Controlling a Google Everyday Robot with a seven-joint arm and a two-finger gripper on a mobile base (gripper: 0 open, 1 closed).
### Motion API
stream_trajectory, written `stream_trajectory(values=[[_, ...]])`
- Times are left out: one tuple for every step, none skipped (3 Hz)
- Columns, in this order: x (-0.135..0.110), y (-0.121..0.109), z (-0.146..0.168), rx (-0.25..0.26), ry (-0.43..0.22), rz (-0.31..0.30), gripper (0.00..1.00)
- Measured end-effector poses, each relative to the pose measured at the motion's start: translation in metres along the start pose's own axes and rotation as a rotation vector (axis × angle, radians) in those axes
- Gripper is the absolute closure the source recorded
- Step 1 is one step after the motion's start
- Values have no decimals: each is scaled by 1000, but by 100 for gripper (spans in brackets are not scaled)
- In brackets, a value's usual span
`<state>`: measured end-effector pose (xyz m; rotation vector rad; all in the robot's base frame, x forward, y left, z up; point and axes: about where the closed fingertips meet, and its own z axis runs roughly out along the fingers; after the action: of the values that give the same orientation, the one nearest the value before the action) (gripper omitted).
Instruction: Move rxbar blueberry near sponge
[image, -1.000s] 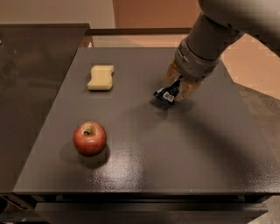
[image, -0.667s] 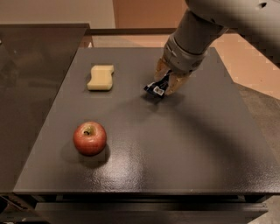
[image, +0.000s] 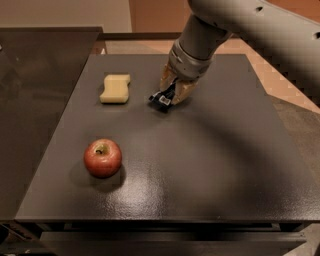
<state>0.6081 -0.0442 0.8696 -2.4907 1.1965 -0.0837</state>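
Dark counter (image: 210, 165) | arm in from upper right, gripper (image: 169, 96) toward the back, jaws pinching rxbar blueberry (image: 161, 100) — bar low over counter, beside sponge (image: 115, 88), near but apart | red apple (image: 102, 158) front-left — well apart

My tool (image: 170, 96) hangs over the far middle of a dark grey table (image: 210, 170) with a soft sheen on top. Left of it stands a darker glossy counter (image: 40, 90). Behind are a pale wall (image: 65, 12) and a brown panel (image: 155, 15), with tan floor (image: 285, 75) at right.
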Motion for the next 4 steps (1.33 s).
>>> stream_trajectory(values=[[-13, -14, 17, -6, -27, -46, 83], [-30, -24, 32, -12, -45, -100, 59], [-49, -33, 44, -22, -61, -156, 36], [-65, -43, 50, -21, -71, -199, 12]])
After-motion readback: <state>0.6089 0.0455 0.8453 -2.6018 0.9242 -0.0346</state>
